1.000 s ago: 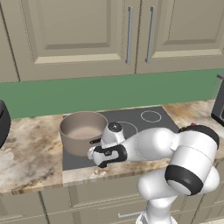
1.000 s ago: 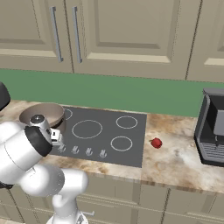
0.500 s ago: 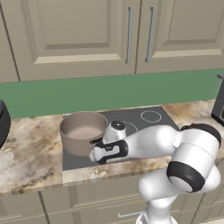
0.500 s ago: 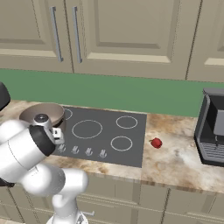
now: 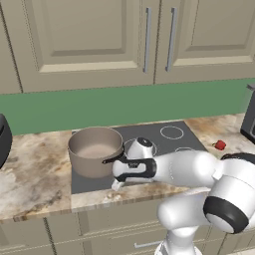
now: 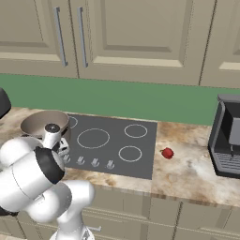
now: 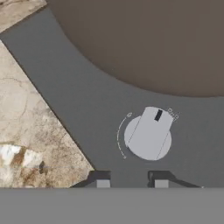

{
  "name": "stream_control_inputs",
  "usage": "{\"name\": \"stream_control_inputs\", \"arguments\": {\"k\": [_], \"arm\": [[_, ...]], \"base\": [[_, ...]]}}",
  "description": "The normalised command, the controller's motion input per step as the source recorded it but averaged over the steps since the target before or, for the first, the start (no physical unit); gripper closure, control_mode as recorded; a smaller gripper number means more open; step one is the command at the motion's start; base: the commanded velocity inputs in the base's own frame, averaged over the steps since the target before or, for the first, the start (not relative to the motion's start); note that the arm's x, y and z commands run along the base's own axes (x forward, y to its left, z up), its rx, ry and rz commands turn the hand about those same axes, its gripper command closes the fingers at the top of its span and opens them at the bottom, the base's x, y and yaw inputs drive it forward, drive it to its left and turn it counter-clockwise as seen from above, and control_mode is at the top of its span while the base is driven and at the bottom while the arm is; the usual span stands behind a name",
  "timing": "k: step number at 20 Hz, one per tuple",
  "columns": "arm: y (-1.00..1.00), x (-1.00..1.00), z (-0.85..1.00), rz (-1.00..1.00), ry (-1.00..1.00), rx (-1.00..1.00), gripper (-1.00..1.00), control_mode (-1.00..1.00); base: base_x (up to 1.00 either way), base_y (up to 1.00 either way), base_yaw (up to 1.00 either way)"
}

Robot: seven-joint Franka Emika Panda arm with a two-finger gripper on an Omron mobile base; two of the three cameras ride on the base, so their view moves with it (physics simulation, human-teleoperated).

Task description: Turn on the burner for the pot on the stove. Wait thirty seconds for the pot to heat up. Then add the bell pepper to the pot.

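Note:
The taupe-brown pot (image 5: 94, 149) (image 6: 44, 123) stands on the front-left ring of the dark stove (image 5: 172, 133) (image 6: 112, 140). My gripper (image 5: 116, 185) (image 7: 131, 183) hangs low over the cooktop's front-left corner, just in front of the pot, its fingertips (image 7: 103, 182) spread apart with nothing between them. Just ahead of them in the hand view sits a silver knob (image 7: 148, 133) with a black pointer mark, and the pot wall (image 7: 144, 39) lies beyond it. The red bell pepper (image 5: 219, 145) (image 6: 167, 153) lies on the counter to the right of the stove.
A black coffee machine (image 6: 227, 140) (image 5: 249, 114) stands at the counter's right end, and a black appliance (image 5: 2, 139) at the left end. The other knobs (image 6: 95, 162) line the stove's front edge. Beige wall cabinets (image 5: 149, 35) hang above the green backsplash.
My hand has shifted only slightly over the front-left knob. The pot and the bell pepper have not moved.

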Motion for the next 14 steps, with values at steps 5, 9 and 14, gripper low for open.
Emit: {"name": "stream_control_inputs", "arguments": {"k": [5, 9, 14], "arm": [[-0.11, -0.46, -0.10, 0.24, 0.01, -0.02, 1.00, -1.00], [0.00, -0.04, 0.00, 0.00, -0.01, 0.00, -1.00, -1.00], [0.00, -0.41, 0.79, -0.05, -0.23, 0.03, -1.00, -1.00]], "base": [[0.00, 0.00, 0.00], [0.00, 0.00, 0.00], [0.00, 0.00, 0.00]]}}
